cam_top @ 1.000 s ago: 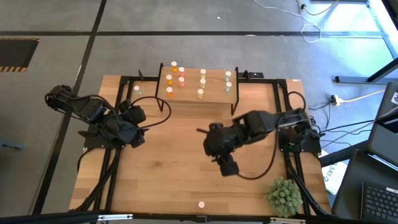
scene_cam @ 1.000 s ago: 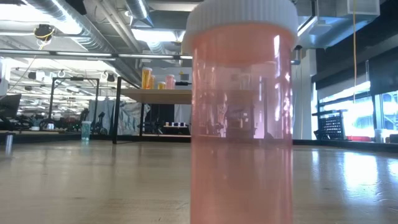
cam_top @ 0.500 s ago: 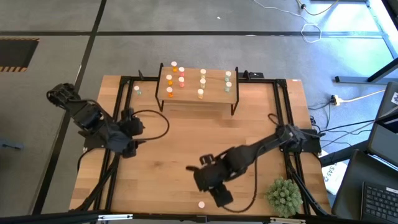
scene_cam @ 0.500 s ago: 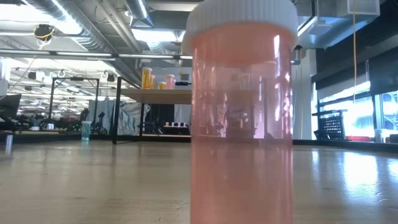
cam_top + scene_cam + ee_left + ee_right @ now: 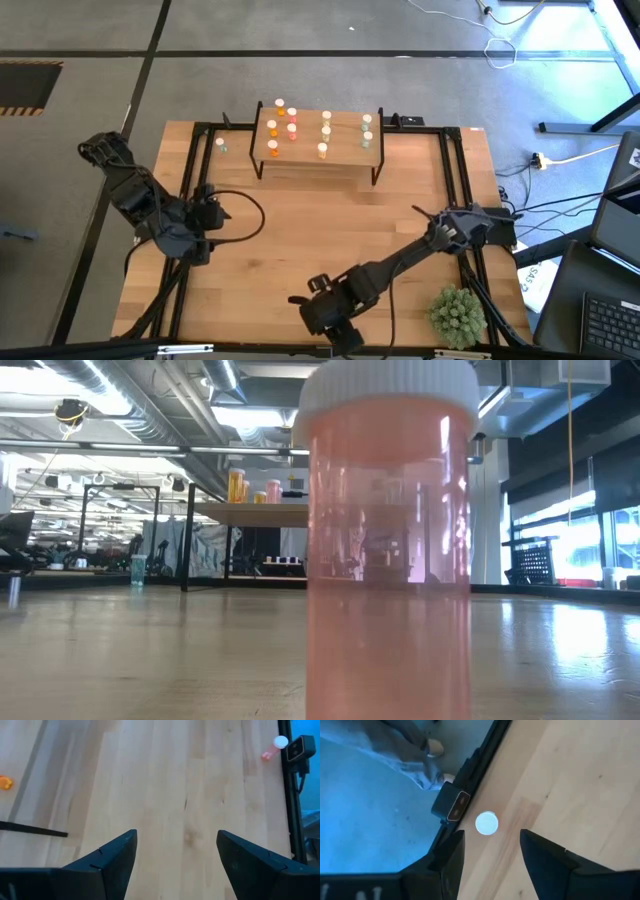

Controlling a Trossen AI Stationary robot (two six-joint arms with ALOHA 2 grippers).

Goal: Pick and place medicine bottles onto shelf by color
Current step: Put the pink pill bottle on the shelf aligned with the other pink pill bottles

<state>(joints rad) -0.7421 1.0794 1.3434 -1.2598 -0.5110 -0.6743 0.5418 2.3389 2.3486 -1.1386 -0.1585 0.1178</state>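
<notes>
A red-pink medicine bottle with a white cap stands upright on its base at the table's near edge, filling the low view. My right gripper hangs open above it, pointing steeply down; the cap shows just past its fingertips, untouched. In the high view that gripper covers the bottle. The shelf stands at the far edge with several bottles on its board. My left gripper is open over bare wood at the table's left and sees the pink bottle far off.
A pale green bottle stands on the table left of the shelf. The spiky green plant ball sits at the near right corner. A small camera is fixed on the near edge beside the pink bottle; a person's shoe shows beyond it.
My right gripper has swept from the table's middle toward the near edge and down, ending over the pink bottle, still open. My left gripper has swung toward the table's left and near edge, turning a little, still open. The bottle has not moved.
</notes>
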